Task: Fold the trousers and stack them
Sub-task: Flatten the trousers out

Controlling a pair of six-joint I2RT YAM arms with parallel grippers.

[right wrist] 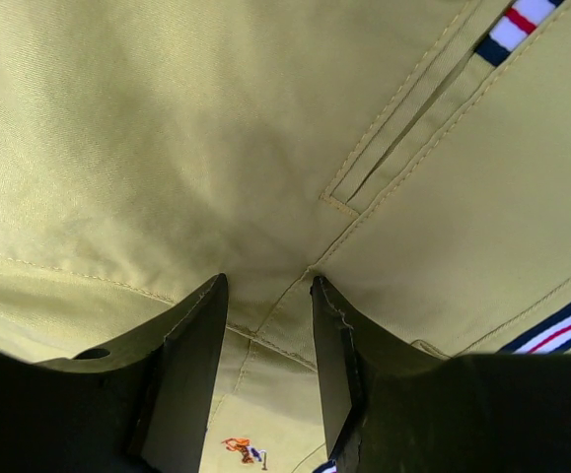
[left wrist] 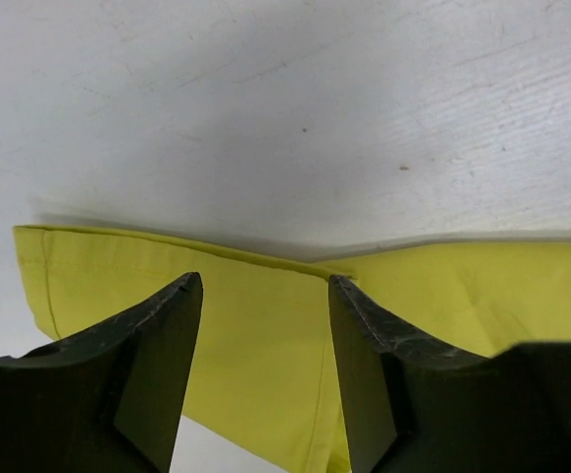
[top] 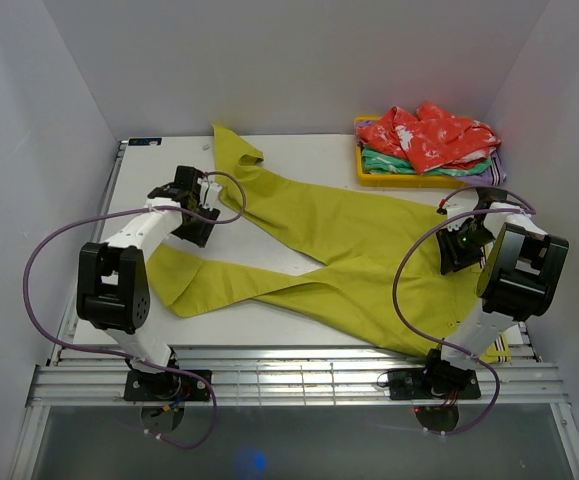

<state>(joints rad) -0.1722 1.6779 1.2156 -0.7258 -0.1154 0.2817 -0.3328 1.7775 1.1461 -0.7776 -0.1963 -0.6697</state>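
The mustard yellow-green trousers (top: 349, 250) lie spread flat on the white table (top: 299, 150). One leg runs to the back left, the other to the near left, and the waist is at the right. My left gripper (top: 195, 228) hovers at the hem end of the near leg. In the left wrist view it (left wrist: 265, 281) stands open, with the trousers' edge (left wrist: 265, 345) under the gap. My right gripper (top: 461, 250) is at the waist. In the right wrist view it (right wrist: 268, 281) is partly closed, fingertips down on the seat seams (right wrist: 167, 148), beside a striped strip (right wrist: 517, 25).
A yellow tray (top: 369, 175) at the back right holds a red patterned garment (top: 429, 135) on top of a green one. White walls close in the table on the left, back and right. Metal rails run along the near edge by the arm bases.
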